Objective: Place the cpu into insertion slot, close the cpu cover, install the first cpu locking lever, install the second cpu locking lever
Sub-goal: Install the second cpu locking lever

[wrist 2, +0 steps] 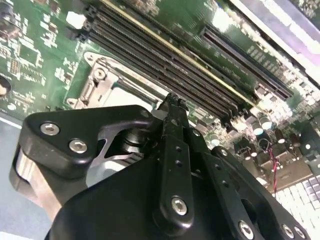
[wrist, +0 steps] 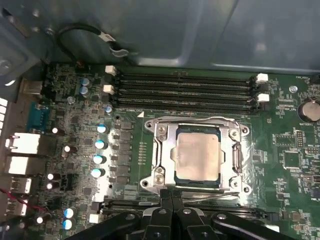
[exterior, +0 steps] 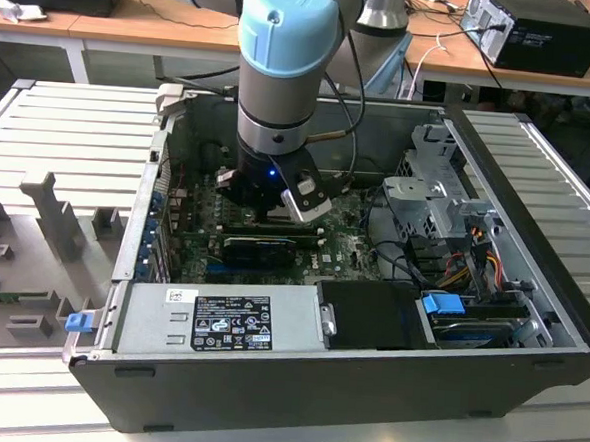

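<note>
An open computer case [exterior: 295, 381] lies on its side on the slatted bench [exterior: 70, 137], its green motherboard [wrist: 300, 175] facing up. The robot arm [exterior: 285, 60] reaches down into the middle of the case, over the board. Along the case's near edge sit the grey power supply [exterior: 224, 322] and a black box [exterior: 369, 316]. At the edge toward the exterior view's right stands a metal drive cage [exterior: 437, 195] with loose cables [exterior: 474, 247] beside it.

In the first wrist view four long black memory slots [wrist: 185, 90] run across the board beside the insertion slot [wrist: 150, 126]. More slots [wrist: 130, 204] lie on the socket's other side, right under the claw. A row of blue-topped capacitors [wrist: 99, 158] stands near the socket.

The cpu cover [wrist: 165, 150] lies flat over the socket, and the cpu [wrist: 197, 155] sits in its window, pale metal top showing. A thin wire lever [wrist: 210, 197] runs along the socket's edge nearest the claw.

The claw [wrist: 171, 196] hangs just above that edge, its two black fingers [wrist: 162, 200] pressed together with no gap between them and nothing held.
</note>
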Action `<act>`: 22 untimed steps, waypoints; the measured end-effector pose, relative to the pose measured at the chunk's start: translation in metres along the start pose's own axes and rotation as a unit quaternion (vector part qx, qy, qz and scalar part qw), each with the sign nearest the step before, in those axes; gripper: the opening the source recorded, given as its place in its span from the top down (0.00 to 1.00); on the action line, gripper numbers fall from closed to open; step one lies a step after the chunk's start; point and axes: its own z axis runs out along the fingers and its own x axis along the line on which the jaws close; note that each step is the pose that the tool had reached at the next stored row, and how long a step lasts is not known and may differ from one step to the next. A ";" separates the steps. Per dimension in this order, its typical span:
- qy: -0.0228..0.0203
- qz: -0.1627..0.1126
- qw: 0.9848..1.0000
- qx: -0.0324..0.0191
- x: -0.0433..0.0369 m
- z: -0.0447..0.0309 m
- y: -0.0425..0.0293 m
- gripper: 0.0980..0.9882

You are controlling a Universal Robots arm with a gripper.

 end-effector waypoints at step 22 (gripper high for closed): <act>-0.002 -0.002 0.999 -0.041 0.0163 0.0155 -0.0127 0.99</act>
